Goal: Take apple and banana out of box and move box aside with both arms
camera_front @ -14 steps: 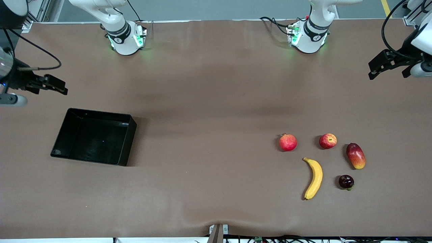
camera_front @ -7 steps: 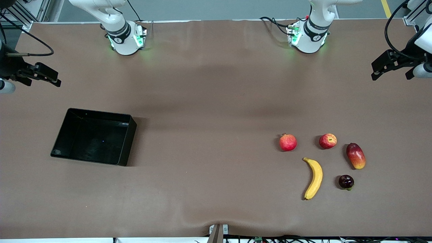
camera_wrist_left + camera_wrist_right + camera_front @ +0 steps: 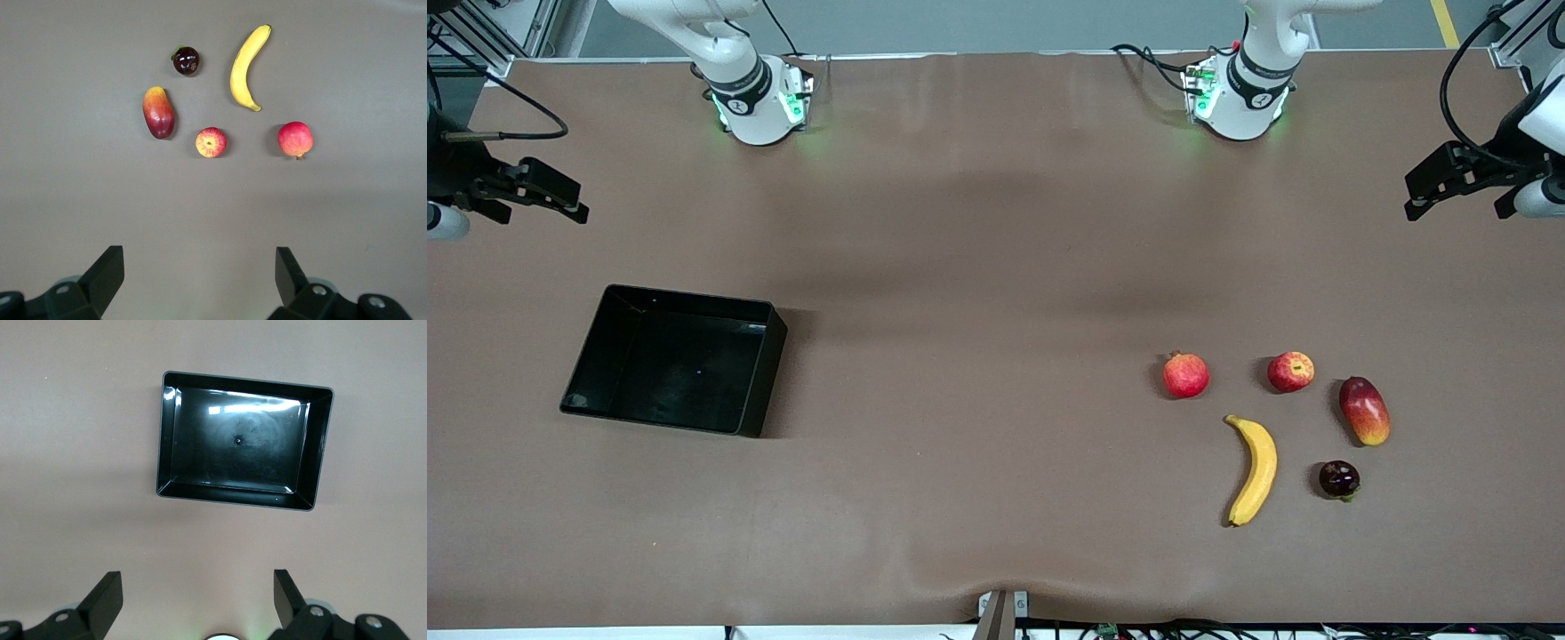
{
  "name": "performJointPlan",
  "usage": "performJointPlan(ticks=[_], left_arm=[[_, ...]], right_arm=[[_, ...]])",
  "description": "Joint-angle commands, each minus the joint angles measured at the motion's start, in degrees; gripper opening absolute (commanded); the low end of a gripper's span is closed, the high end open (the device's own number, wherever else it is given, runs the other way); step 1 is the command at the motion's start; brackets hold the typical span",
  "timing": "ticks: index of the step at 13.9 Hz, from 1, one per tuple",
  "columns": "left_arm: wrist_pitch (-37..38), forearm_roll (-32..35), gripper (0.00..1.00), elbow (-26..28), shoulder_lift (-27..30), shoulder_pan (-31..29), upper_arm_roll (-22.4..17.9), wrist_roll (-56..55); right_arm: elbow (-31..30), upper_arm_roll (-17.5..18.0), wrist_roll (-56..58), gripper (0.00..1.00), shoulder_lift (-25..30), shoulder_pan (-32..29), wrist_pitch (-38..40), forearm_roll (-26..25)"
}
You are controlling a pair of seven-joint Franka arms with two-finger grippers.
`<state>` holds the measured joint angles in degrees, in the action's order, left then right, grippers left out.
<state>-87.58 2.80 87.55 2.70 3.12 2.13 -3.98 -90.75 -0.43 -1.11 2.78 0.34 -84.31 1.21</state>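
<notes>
apple (image 3: 1291,371) and banana (image 3: 1254,469) lie on the table (image 3: 996,267), box (image 3: 676,358) empty and aside, left tool (image 3: 1449,182) and right tool (image 3: 529,191) wide open, holding nothing, job looks not yet started.

Bench (image 3: 978,267): wide surface under a matte brown cover that fills nearly the whole front view.
Cover: lightly rippled, with a small bulge at the middle of the edge nearest the front camera.
Light: soft and even from above, casting broad faint shadows across the middle of the bench.
Floor (image 3: 1005,22): grey strip above the bench's upper edge, with a yellow line (image 3: 1443,20) toward the left arm's end.
Frame: aluminium rails (image 3: 525,31) at the upper corner toward the right arm's end.
Cables (image 3: 1138,629): a tangle along the edge nearest the front camera.
</notes>
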Motion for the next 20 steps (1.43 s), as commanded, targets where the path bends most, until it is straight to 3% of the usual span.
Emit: performJointPlan(ticks=[1,20], left_arm=[[0.4,-0.52,1.0,-1.33,-0.59,-0.04,-0.28,0.81],[0.31,-0.25,1.0,-2.47,-4.02,0.75,-0.02,0.46]], right_arm=[[-1.09,0.16,1.63,1.0,1.44,-1.3,0.2,0.72],[-2.24,0.16,1.81,1.0,0.91,-1.74,0.29,0.2]])
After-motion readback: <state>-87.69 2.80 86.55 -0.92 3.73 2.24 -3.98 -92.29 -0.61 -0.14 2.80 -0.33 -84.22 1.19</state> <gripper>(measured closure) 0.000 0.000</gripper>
